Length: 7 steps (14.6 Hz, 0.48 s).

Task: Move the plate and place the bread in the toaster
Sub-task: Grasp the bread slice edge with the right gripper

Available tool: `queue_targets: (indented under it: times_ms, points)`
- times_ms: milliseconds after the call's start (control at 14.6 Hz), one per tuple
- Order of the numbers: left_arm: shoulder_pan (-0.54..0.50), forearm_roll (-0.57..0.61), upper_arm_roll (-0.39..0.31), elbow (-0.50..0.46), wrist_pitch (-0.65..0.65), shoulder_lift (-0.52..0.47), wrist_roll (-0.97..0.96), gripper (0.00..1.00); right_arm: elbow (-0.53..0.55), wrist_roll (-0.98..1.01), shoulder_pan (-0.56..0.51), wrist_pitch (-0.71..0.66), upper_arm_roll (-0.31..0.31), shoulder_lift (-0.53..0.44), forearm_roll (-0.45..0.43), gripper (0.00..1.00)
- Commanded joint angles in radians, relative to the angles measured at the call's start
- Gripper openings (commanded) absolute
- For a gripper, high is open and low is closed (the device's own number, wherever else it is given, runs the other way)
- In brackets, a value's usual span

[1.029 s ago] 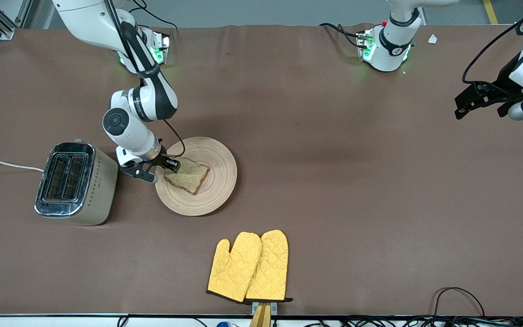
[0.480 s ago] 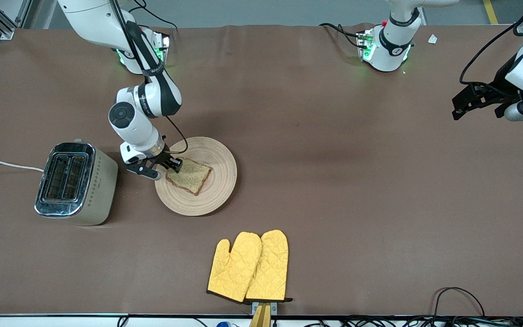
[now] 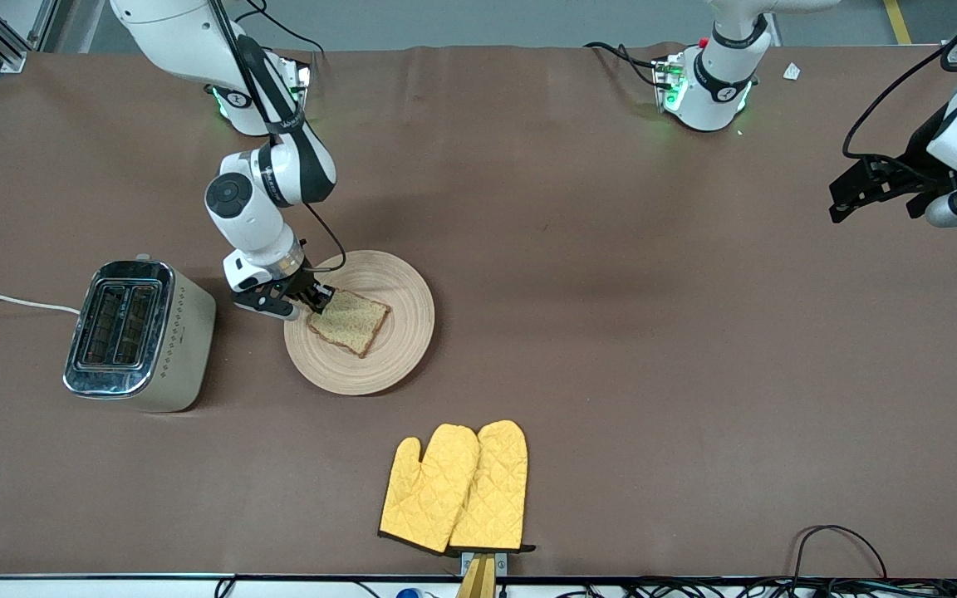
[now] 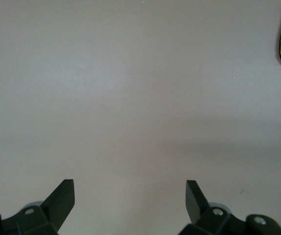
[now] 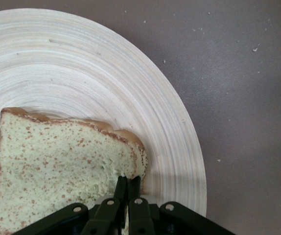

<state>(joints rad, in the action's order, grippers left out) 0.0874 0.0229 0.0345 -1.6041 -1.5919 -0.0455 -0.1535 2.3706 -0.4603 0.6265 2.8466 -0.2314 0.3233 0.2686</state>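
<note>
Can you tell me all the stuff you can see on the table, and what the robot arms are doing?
plate: 1, pale wood with ring grooves, beside the toaster, toward the right arm's end of the table.
bread: 1 slice, brown speckled, over the plate, pinched at one edge.
toaster: 1, cream with a chrome top, two slots showing nothing inside, at the right arm's end.
white cord: 1, runs from the toaster off the table edge.
oven mitts: 2, yellow quilted, side by side, nearer the front camera than the plate.
right gripper: black, over the plate's edge, shut on the bread.
left gripper: black, open, up over bare table at the left arm's end, waiting.
</note>
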Motion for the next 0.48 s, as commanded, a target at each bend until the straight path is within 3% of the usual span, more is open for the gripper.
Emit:
queue_targets:
  times_ms: [0, 412]
  points:
    - [-0.002, 0.0, -0.002, 0.007, -0.006, 0.001, 0.008, 1.0, 0.016, 0.017, 0.018, -0.05, 0.001, -0.02, 0.009, 0.01]
    - [0.0, -0.001, -0.002, 0.007, -0.006, 0.003, 0.005, 1.0, -0.195, 0.051, -0.005, -0.453, -0.051, -0.052, -0.012, 0.01]
